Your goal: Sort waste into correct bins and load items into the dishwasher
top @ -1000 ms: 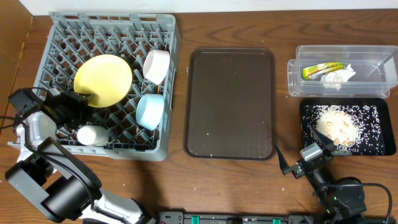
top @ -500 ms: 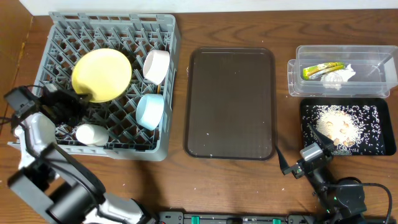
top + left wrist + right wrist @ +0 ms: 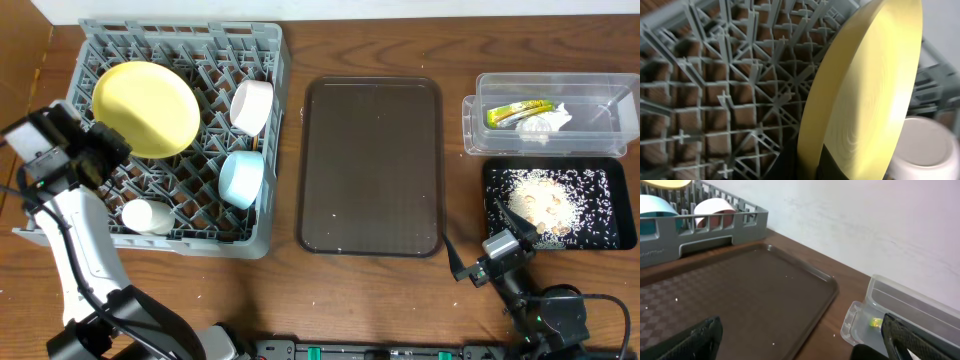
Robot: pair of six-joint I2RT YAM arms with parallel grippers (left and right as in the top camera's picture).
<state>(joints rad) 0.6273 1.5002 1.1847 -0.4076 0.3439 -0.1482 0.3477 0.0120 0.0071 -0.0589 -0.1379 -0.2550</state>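
here the left gripper point(image 3: 103, 152) leans in over the rack's point(image 3: 180, 40) left edge, clamped on the tilted yellow plate's point(image 3: 145, 108) rim; the right gripper point(image 3: 800, 330) gapes wide, empty.

We see the yellow plate point(image 3: 865, 100) cut off above the left gripper point(image 3: 809, 162); the white bowl point(image 3: 922, 150) beside it looks blurry and cut off too.

Soft, even light fills the overhead view, leaving only faint shadows on the desk point(image 3: 380, 290). The left wrist view is close and blurred; the yellow plate point(image 3: 865, 90) carries a pale sheen, perhaps from above. In the right wrist view the wall point(image 3: 865, 220) looks bright.
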